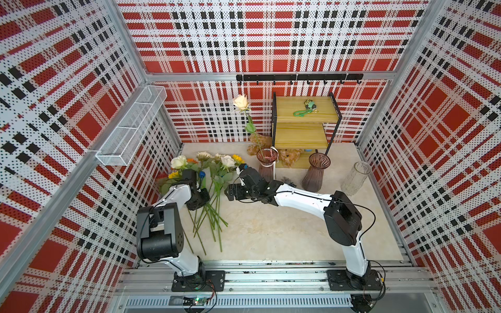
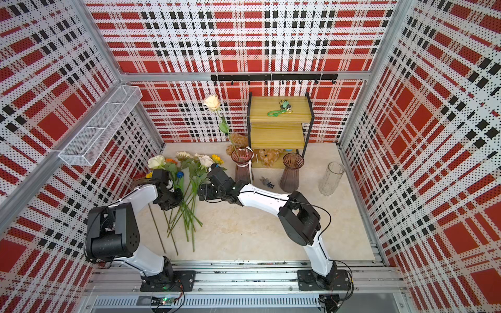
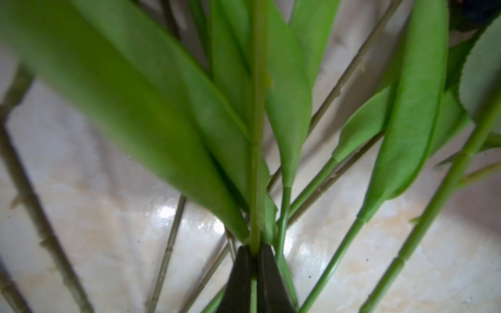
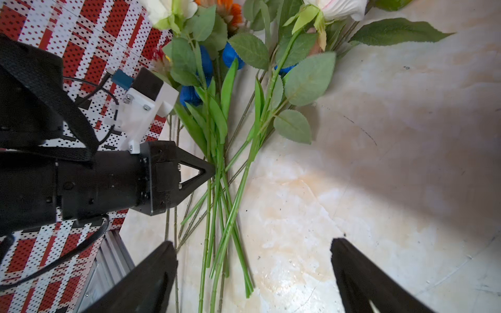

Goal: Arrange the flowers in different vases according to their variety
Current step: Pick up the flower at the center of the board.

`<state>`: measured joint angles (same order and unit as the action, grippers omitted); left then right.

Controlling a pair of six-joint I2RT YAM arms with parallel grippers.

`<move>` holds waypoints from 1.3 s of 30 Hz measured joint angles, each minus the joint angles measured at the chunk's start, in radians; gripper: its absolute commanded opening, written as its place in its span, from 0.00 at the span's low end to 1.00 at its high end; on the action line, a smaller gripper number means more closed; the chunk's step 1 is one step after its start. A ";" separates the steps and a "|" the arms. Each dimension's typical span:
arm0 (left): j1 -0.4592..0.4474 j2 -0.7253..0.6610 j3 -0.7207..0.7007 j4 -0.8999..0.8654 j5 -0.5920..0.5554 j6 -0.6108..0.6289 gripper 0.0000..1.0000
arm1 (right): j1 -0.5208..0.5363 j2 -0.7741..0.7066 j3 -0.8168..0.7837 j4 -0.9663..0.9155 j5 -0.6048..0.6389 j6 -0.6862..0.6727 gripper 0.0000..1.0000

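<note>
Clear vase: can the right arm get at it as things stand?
Probably yes. The clear vase stands alone on the right arm's own side, apart from the nearest purple vase; its jaws are open and empty, though it must swing back from the flowers.

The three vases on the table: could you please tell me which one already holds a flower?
The purple vase nearest the loose flowers: a cream rose stands in it. The other purple vase and the clear vase hold none.

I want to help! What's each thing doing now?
Left gripper: shut on thin green stem of a white rose.
Right gripper: open, empty.
Ribbed smoky-purple glass vase by grippers: upright, holds cream-white rose.
Other smoky-purple vase: upright, empty.
Clear ribbed glass vase: upright, empty.
Loose long-stemmed flowers: lying on tabletop.
</note>
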<state>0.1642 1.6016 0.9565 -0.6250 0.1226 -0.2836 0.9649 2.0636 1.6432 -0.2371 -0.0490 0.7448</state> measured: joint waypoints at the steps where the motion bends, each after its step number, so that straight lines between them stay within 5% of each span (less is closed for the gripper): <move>1: 0.000 -0.002 0.006 -0.004 -0.001 0.000 0.00 | 0.000 0.002 0.000 0.000 0.000 0.000 0.95; 12: -0.013 -0.093 0.107 -0.069 -0.010 0.001 0.00 | 0.000 0.051 0.044 -0.005 -0.013 0.009 0.93; 29: -0.026 -0.261 0.214 -0.128 -0.085 0.015 0.00 | 0.000 0.269 0.262 -0.005 -0.168 0.078 0.61; 39: -0.031 -0.303 0.214 -0.132 -0.121 0.032 0.00 | 0.000 0.355 0.328 -0.019 -0.232 0.099 0.57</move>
<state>0.1337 1.2987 1.1706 -0.7567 0.0017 -0.2520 0.9646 2.4187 1.9713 -0.2558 -0.2806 0.8440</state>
